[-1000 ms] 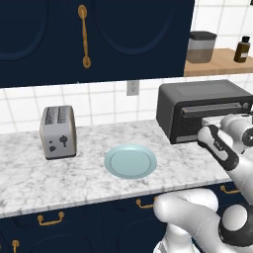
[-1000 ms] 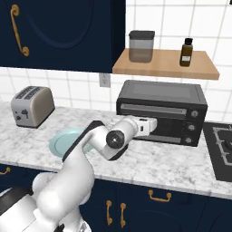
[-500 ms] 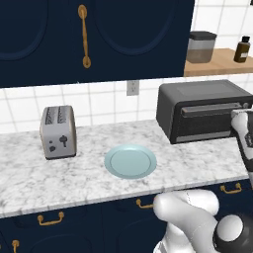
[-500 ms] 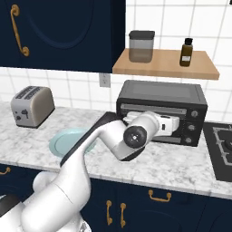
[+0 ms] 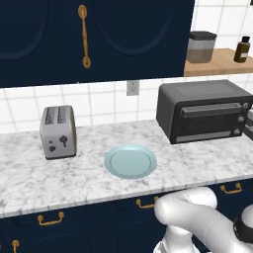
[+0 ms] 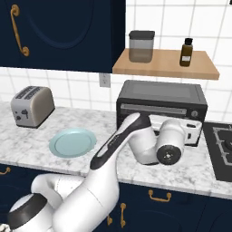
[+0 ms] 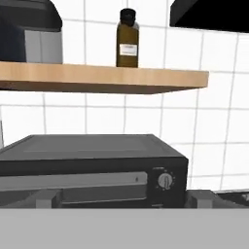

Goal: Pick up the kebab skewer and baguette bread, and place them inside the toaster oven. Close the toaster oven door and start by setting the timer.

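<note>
The black toaster oven stands on the counter at the right, under the wooden shelf. The toaster oven door is closed, its bar handle along the top. My gripper hovers in front of the oven's right end, level with the knobs, touching nothing. It is open, with the fingertips wide apart and nothing between them. The kebab skewer and the baguette bread are out of view.
An empty light-blue plate lies mid-counter. A silver two-slot toaster stands at the left. The shelf carries a canister and a brown bottle. A stove top adjoins on the right.
The arm has swung to the right across the oven's front. The hand has gone from the door area to the knob end and almost left the left base view. The gripper stays open.
</note>
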